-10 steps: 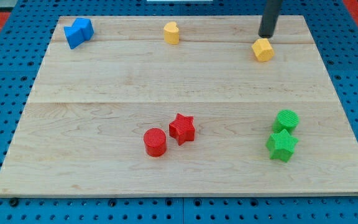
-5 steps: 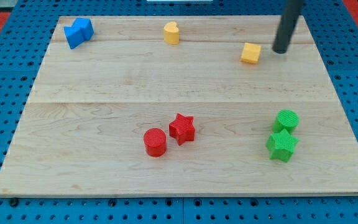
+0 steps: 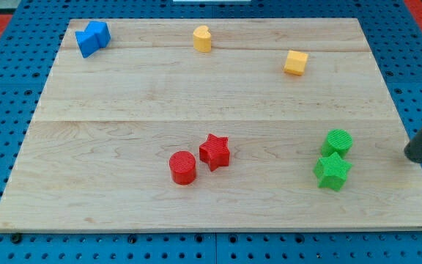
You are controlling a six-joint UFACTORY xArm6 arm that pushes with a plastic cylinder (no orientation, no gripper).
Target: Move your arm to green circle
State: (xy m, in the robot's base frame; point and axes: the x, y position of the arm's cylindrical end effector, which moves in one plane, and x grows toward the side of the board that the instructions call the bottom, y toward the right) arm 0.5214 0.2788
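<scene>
Green circle [image 3: 338, 141] left of my tip [image 3: 417, 156]

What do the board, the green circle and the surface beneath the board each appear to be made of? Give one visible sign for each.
Board: pale wood with a smooth finish; grain lines and plank seams show.
Green circle: probably plastic, matt, with a fine ridged texture, perhaps 3D-printed.
Blue surface: looks like a rigid perforated panel with a regular grid of holes; material unclear.

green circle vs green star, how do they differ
The green circle is a round cylinder; the green star has points. The circle sits nearer the view's top, the star nearer the bottom, and they look to be touching. My tip lies to the view's right of both. Both share the same green, ridged surface.
</scene>
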